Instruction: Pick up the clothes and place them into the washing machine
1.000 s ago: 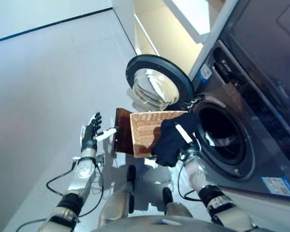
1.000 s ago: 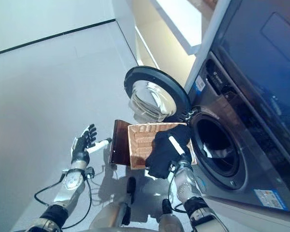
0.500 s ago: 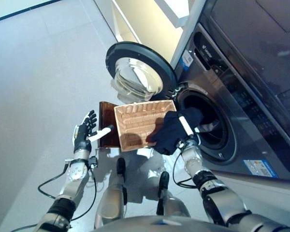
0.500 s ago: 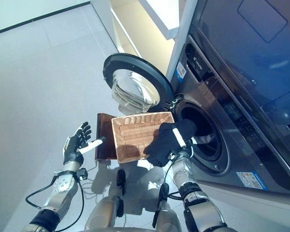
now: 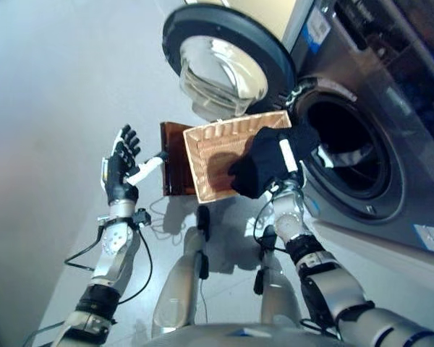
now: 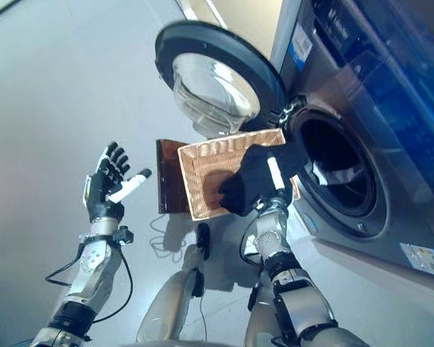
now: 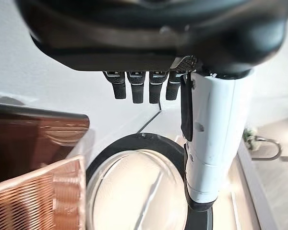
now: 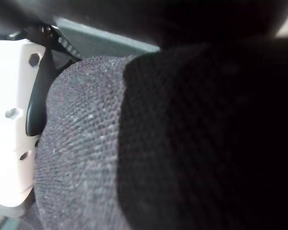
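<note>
Pale grey floor is seen beneath a dark washing machine, whose round door is swung wide and whose drum already shows a light cloth inside. A wicker basket is set just before the opening. A bunch of dark clothes is clutched in the right hand, over the basket's edge nearest the drum. The left hand is held apart, fingers spread, carrying nothing. The carry to the machine is judged under way; next, the clothes need pushing through the opening and letting go.
</note>
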Motion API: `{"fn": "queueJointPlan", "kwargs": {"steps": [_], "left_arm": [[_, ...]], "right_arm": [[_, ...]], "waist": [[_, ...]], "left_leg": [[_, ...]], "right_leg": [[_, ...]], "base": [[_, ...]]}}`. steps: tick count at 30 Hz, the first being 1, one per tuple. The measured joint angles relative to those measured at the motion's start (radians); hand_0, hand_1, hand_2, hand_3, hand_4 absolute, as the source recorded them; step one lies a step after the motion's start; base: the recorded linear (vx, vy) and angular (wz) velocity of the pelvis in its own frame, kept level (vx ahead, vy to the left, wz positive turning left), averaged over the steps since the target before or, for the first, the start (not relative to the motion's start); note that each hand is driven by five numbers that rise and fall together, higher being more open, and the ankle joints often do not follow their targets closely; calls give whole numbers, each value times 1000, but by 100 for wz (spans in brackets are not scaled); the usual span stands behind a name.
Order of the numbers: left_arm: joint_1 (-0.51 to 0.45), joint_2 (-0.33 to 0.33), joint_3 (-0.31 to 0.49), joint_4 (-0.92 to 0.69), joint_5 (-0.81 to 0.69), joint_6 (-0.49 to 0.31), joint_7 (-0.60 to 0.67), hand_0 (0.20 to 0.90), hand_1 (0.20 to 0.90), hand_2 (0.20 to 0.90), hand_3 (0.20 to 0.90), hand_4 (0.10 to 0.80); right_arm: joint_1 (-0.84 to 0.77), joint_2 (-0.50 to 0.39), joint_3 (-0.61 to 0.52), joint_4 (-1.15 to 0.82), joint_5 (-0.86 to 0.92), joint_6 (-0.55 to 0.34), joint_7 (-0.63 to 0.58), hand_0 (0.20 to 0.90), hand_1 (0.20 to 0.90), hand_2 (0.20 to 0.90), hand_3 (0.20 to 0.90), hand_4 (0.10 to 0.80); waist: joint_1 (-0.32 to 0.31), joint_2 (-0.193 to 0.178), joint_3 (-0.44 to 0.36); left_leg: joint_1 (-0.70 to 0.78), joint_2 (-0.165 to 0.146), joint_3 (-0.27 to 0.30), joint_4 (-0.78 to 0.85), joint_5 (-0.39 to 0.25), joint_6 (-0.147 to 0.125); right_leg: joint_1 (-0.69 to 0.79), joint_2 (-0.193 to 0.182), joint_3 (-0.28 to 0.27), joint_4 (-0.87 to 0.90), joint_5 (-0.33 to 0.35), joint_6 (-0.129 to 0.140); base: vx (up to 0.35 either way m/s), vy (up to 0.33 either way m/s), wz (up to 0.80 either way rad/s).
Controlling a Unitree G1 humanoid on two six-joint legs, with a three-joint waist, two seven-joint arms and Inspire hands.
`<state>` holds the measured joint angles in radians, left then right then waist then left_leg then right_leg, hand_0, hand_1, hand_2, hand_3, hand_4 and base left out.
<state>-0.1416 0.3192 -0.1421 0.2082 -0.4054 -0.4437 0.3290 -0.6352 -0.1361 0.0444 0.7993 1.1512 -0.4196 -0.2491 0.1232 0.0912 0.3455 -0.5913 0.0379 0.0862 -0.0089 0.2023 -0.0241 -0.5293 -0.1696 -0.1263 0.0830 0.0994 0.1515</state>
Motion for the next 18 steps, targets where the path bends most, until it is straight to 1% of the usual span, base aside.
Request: {"fn": "queueJointPlan", "kwargs": {"steps": [2, 3, 5, 8, 11, 13, 15, 16, 18], "left_arm": [[-5, -1, 16, -5, 0, -1, 3, 900, 900, 900, 900, 800], [-8, -1, 19, -5, 0, -1, 5, 900, 900, 900, 900, 800], [-29, -1, 28, -5, -1, -1, 27, 900, 900, 900, 900, 800], [-65, -1, 47, -6, 0, -2, 51, 900, 900, 900, 900, 800], [-101, 0, 58, -6, 0, -3, 72, 900, 900, 900, 900, 800], [-108, 2, 59, -26, 1, -22, 79, 900, 900, 900, 900, 800], [-111, 3, 58, -49, 5, -28, 79, 900, 900, 900, 900, 800], [-120, 4, 56, -51, 6, -37, 78, 900, 900, 900, 900, 800], [-126, 12, 54, -54, 7, -44, 74, 900, 900, 900, 900, 800]], "right_arm": [[-44, -3, -39, -2, 9, -27, -14, 200, 200, 200, 200, 300], [-55, -5, -48, -2, 14, -36, -15, 200, 200, 200, 200, 300], [-102, -21, -75, -3, 37, -62, -15, 200, 200, 200, 200, 300], [-154, -37, -95, -2, 57, -87, -16, 200, 200, 200, 200, 300], [-173, -33, -114, -2, 85, -107, -16, 200, 200, 200, 200, 300], [-192, -31, -128, -1, 114, -123, -16, 200, 200, 200, 200, 300], [-217, -28, -157, 0, 120, -140, -16, 200, 200, 200, 200, 300], [-239, -30, -181, 0, 141, -158, -15, 200, 200, 200, 200, 300], [-254, -32, -207, 1, 162, -175, -16, 200, 200, 200, 200, 300]], "waist": [[-1, -3, 12], [0, -2, 18], [0, -3, 52], [2, -3, 64], [6, -2, 68], [7, -2, 68], [10, -1, 68], [10, 9, 73], [10, 15, 72]], "left_leg": [[-47, -7, 2, 7, 1, 1], [-53, -8, 2, 7, 2, 2], [-74, -14, 1, 8, 14, 16], [-114, -20, 3, 7, 15, 18], [-123, -21, 2, 7, 19, 23], [-122, -22, 4, 8, 19, 23], [-121, -23, 17, 8, 19, 23], [-114, -25, 17, 9, 20, 24], [-112, -26, 21, 18, 20, 25]], "right_leg": [[-73, -12, 7, 63, -26, 2], [-85, -14, 8, 75, -33, 3], [-130, -23, 15, 128, -61, 2], [-203, -32, 29, 195, -95, 2], [-225, -33, 30, 220, -113, -2], [-237, -37, 36, 236, -124, -3], [-250, -37, 54, 244, -125, -3], [-250, -38, 65, 247, -125, -3], [-251, -38, 78, 248, -124, -2]], "base": [[-6, -4, 4], [5, 14, 6], [4, 18, 7], [22, -10, 6], [9, 28, 1], [-1, 54, -5], [-11, 52, -17], [-11, 63, -17], [-10, 64, -15]]}}
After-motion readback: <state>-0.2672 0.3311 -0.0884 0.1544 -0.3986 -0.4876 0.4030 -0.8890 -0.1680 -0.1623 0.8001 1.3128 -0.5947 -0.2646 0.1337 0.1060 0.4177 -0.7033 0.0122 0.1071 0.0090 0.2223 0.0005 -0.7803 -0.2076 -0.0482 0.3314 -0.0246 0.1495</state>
